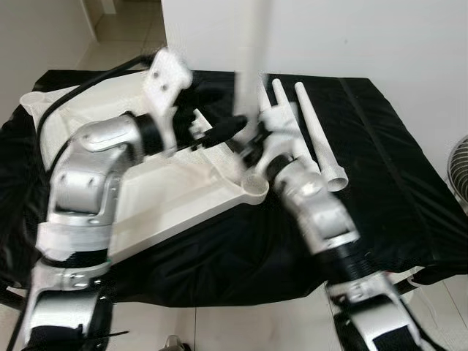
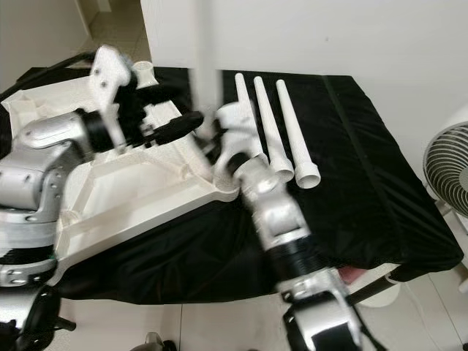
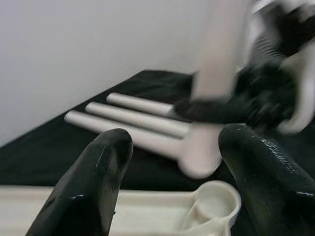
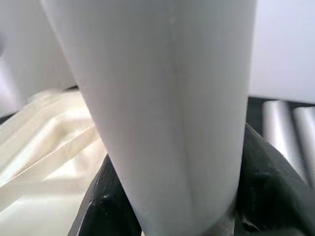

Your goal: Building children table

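Nearest you, your right claw (image 2: 219, 135) was clamped around a white table leg (image 4: 162, 108); the right wrist view showed its black fingers (image 4: 266, 182) wrapped on both sides of the tube. You held that leg upright, its long axis close to vertical, rising from the claw toward the wall behind. Its wide lower end hung just above the corner socket (image 3: 214, 201) of the upturned white tabletop (image 2: 139, 197), slightly off to the socket's side and not yet touching it, so far as the left wrist view let me judge.

That socket is what your coming move turned on: it lay straight below the leg, at the tabletop corner nearest the spare legs. I'd judge the leg needed to be centred over the socket and lowered along its own axis.

Your left claw (image 3: 172, 172) stood open just beside that same corner, its two black fingers spread and nothing between them, pointing across the tabletop toward the held leg. The right arm was the one carrying the leg; the left was close enough to steady the tabletop.

Beyond the socket, three spare legs (image 2: 274, 124) lay side by side on the black-draped surface (image 2: 365, 183), their long axes running away from the tabletop toward the wall, wide ends toward you.
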Tool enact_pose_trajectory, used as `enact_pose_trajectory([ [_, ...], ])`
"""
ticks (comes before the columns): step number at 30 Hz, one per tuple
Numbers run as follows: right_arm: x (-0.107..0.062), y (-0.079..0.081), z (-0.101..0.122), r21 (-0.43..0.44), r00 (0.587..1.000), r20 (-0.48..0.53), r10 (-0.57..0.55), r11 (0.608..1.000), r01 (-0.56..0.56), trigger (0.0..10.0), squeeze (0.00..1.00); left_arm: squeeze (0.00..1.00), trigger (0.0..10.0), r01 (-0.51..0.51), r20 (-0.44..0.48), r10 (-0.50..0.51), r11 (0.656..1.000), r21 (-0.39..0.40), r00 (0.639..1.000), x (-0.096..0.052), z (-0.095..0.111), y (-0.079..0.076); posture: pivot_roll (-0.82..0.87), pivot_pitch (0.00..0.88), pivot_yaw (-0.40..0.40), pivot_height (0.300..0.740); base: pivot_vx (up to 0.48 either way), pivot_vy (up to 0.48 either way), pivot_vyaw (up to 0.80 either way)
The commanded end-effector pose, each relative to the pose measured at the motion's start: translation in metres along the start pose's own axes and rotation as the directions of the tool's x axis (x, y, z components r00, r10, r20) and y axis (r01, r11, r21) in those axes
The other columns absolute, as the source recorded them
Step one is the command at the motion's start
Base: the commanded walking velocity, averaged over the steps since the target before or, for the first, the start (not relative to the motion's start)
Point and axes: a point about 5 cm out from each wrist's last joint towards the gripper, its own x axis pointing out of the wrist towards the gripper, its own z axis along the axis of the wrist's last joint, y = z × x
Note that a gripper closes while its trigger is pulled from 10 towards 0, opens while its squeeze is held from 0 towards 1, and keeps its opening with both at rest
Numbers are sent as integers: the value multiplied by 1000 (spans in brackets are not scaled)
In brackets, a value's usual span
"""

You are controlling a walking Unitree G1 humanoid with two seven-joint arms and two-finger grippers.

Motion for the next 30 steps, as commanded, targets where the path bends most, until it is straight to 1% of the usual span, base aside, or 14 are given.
enact_pose_trajectory([
  [1,-3,1,0,26,1000,-5,5,1000,-5,0,0,0,10000,-6,-19,6,1000,-13,1000,-2,-5,-1,19,102,13,740,0,0,0],
  [2,-12,-3,-6,88,1000,-23,14,996,-12,0,0,0,10000,-61,-115,59,998,-18,992,-14,-23,1,14,101,12,740,0,0,0],
  [3,-12,-3,-6,88,1000,-23,14,996,-12,0,0,0,10000,-61,-115,59,998,-18,992,-14,-23,1,14,101,12,740,0,0,0],
  [4,-16,-3,-8,131,999,-25,33,991,-30,0,0,0,10000,-91,-171,85,996,-25,982,-20,-33,1,14,101,12,740,0,0,0],
  [5,-20,0,-10,174,998,-24,63,983,-58,588,0,0,10000,-109,-246,100,994,-22,964,-25,-46,0,14,101,12,740,0,0,0],
  [6,-24,3,-11,203,995,-27,95,975,-88,7137,0,0,10000,-105,-312,90,994,-31,946,-29,-59,-6,13,100,8,740,0,0,0],
  [7,-25,5,-12,216,993,-29,116,971,-107,10000,0,0,10000,-96,-347,74,994,-45,935,-31,-68,-11,13,100,8,740,0,0,0],
  [10,-26,9,-15,219,989,-46,143,967,-130,10000,0,0,10000,-75,-390,40,994,-76,920,-34,-81,-21,11,97,6,740,0,0,0],
  [13,-25,12,-17,208,980,-58,189,963,-173,10000,0,0,10000,6,-303,-50,989,-145,952,-35,-84,-32,11,88,-3,740,0,0,0],
  [18,-19,12,-17,174,977,-75,199,967,-184,10000,0,0,10000,14,-229,-57,983,-183,972,-34,-82,-31,5,78,-12,740,0,0,0],
  [21,-15,8,-17,124,980,-94,174,979,-162,10000,0,0,10000,-84,-248,45,985,-148,968,-33,-82,-22,4,72,-15,740,0,0,0],
  [22,-15,8,-17,124,980,-94,174,979,-162,10000,0,0,10000,-84,-248,45,985,-148,968,-33,-82,-22,4,72,-15,740,0,0,0],
  [24,-14,5,-17,115,985,-94,148,984,-137,10000,0,0,10000,-142,-283,116,987,-72,952,-34,-82,-20,4,67,-18,740,0,0,0],
  [30,-12,2,-21,120,983,-116,143,984,-129,10000,0,0,10000,-135,-294,122,991,-24,948,-37,-79,-27,7,66,-16,740,0,0,0],
])
